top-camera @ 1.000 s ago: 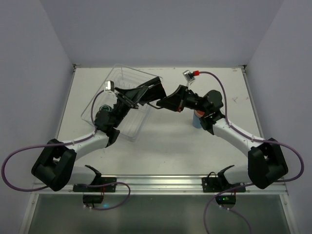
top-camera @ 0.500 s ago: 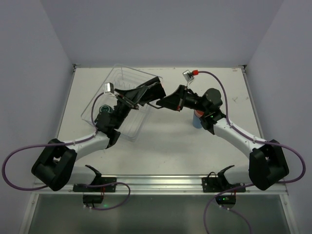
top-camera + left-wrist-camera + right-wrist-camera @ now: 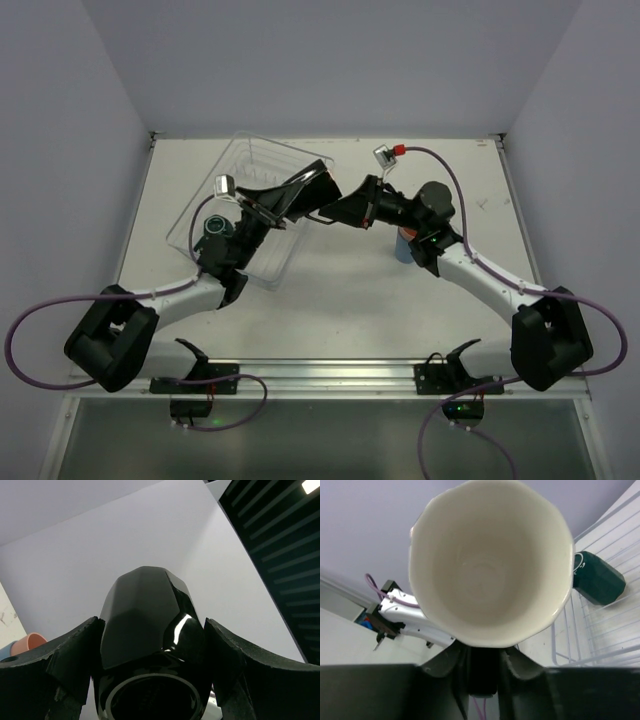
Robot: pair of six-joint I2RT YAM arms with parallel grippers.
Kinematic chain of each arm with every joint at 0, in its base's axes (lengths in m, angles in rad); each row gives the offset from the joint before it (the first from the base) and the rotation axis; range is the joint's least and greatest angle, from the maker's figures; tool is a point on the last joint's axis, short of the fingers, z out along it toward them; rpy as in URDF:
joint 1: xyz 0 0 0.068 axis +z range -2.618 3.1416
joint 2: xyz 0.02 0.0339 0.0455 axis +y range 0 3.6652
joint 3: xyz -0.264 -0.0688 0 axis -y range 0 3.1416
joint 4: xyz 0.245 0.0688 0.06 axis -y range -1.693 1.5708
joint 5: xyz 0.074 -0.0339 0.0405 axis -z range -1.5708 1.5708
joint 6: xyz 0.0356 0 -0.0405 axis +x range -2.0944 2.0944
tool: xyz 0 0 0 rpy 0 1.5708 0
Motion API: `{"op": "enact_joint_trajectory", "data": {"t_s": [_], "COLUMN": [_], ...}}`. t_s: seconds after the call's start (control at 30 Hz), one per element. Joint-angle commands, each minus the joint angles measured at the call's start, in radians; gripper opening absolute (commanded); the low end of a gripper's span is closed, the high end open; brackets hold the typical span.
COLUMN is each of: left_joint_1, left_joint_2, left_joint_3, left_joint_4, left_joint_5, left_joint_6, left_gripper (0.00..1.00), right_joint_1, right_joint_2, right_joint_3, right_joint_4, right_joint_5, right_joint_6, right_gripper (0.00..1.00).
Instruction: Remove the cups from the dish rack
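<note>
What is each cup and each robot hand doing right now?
black mug: in the air, held sideways.
left gripper: shut on the black mug.
right gripper: right at the mug, grip unclear.
dark teal mug: in the dish rack.
light-blue tumbler: out, on the table.
salmon-pink tumbler: out, beside the blue one.

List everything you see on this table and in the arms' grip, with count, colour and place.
rack: one, clear, back left of table
teal mug: one, dark teal, in rack
black mug: one, black with cream inside, held up beside rack
pink cup: one, salmon, beside blue cup
blue cup: one, light blue, on table under right arm
table: one, white
left gripper: one, black, jaws closed on black mug
right gripper: one, black, at black mug's handle, grip unclear
</note>
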Motion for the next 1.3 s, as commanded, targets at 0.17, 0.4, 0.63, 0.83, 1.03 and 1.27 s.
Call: {"op": "enact_joint_trajectory", "data": {"t_s": [0.17, 0.4, 0.63, 0.83, 1.03, 1.27], "left_joint_1": [-0.041, -0.041, -0.039, 0.006, 0.051, 0.086], "left_joint_2": [-0.011, 0.007, 0.000, -0.002, -0.066, -0.362], "left_joint_3": [-0.010, 0.014, 0.022, 0.022, -0.030, -0.049], "left_joint_4": [0.445, 0.426, 0.402, 0.405, 0.233, -0.492], "left_joint_5": [0.123, 0.197, 0.286, 0.359, 0.426, 0.401], "left_joint_6": [0.000, 0.018, 0.081, 0.096, 0.154, 0.530], "left_gripper": [0.00, 0.54, 1.00, 1.00, 1.00, 1.00], "right_joint_1": [-0.001, -0.003, -0.001, -0.003, -0.020, -0.043], "right_joint_2": [-0.033, -0.059, -0.105, -0.147, -0.223, -0.368], "right_joint_3": [0.073, 0.052, 0.041, 0.030, 0.027, 0.123], "right_joint_4": [0.057, 0.071, 0.018, -0.038, -0.171, -0.658], "right_joint_5": [0.116, 0.120, 0.106, 0.110, 0.162, 0.505], "right_joint_6": [-0.049, -0.081, -0.127, -0.157, -0.213, -0.452], "right_gripper": [0.00, 0.00, 0.00, 0.00, 0.00, 0.00]}}
